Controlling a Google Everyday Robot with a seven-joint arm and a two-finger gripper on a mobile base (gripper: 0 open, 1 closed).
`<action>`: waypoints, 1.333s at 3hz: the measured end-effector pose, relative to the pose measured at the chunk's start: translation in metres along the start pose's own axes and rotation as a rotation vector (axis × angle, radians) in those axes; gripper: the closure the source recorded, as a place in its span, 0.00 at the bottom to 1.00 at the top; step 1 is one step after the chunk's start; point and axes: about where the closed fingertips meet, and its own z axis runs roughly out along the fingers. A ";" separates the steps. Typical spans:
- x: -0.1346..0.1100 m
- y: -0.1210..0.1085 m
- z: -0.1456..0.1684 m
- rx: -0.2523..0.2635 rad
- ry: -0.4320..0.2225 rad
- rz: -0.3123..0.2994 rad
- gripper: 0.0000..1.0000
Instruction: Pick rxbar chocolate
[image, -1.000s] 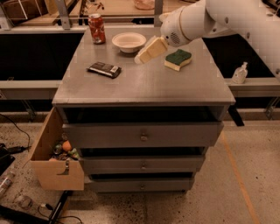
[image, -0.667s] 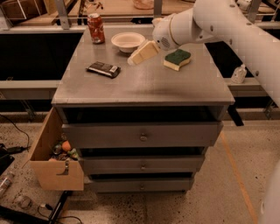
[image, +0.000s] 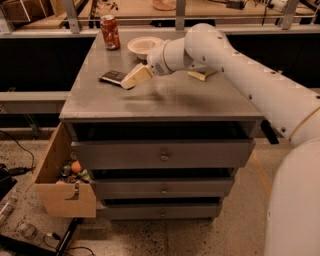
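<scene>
The rxbar chocolate (image: 112, 77) is a flat dark bar with a pale patch, lying on the left part of the grey cabinet top (image: 165, 100). My gripper (image: 131, 80) reaches in from the right on a white arm. Its cream fingers (image: 137, 76) hover just right of the bar, close to its right end and slightly above the top. The bar lies flat on the surface.
A red soda can (image: 110, 32) stands at the back left. A white bowl (image: 142, 46) sits behind the gripper. A green-and-yellow sponge (image: 201, 75) lies partly hidden behind the arm. A cardboard box (image: 57, 175) stands open on the floor at the cabinet's left.
My gripper has moved left and forward across the top, from beside the sponge and bowl to just right of the bar. The bar has not moved.
</scene>
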 end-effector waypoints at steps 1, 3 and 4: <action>0.000 0.000 0.000 0.000 0.000 0.000 0.00; 0.014 0.020 0.040 -0.047 0.005 0.059 0.00; 0.027 0.030 0.062 -0.088 0.025 0.110 0.00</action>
